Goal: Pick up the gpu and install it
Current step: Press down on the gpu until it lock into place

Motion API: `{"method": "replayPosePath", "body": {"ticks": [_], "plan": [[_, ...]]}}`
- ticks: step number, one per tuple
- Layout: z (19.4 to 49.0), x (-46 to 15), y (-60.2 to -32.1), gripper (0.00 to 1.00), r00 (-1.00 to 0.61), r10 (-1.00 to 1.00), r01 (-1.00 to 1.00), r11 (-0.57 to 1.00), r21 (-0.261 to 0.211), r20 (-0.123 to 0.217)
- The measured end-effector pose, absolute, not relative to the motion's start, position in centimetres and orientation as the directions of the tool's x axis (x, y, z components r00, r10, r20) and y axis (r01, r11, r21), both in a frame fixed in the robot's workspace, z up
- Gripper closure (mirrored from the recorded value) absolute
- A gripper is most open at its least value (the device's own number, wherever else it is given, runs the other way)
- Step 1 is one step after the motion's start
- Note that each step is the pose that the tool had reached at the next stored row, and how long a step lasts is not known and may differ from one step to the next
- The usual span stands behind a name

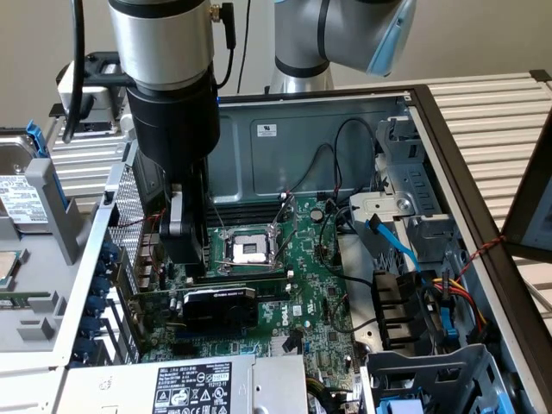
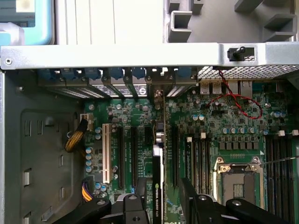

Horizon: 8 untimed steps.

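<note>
The claw (image 1: pixel 184 246) hangs open just above the gpu (image 1: pixel 220 304), seated in the motherboard (image 1: pixel 306 293).

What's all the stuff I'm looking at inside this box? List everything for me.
computer case: one, grey metal, lying open.
motherboard: one, green, on the case floor.
processor socket: one, silver frame, empty, mid-board.
gpu: one, black shroud on green board, standing in a slot on the motherboard.
power supply: one, grey with black label, nearest the exterior camera.
cables: several, blue, black, red and yellow, on the exterior view's right.
robot arm: one, silver and black, above the board.
tool: one, black, open, just above the gpu.
</note>
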<state>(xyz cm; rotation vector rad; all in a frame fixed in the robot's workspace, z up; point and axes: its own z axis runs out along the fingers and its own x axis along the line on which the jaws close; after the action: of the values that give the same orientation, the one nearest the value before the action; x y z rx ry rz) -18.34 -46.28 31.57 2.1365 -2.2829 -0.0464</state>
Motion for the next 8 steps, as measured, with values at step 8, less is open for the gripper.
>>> {"method": "replayPosePath", "body": {"ticks": [8], "plan": [[31.57,-18.35,-46.28,0.67,-0.066,-0.998,-0.997,0.066,0.032,-0.01]]}}
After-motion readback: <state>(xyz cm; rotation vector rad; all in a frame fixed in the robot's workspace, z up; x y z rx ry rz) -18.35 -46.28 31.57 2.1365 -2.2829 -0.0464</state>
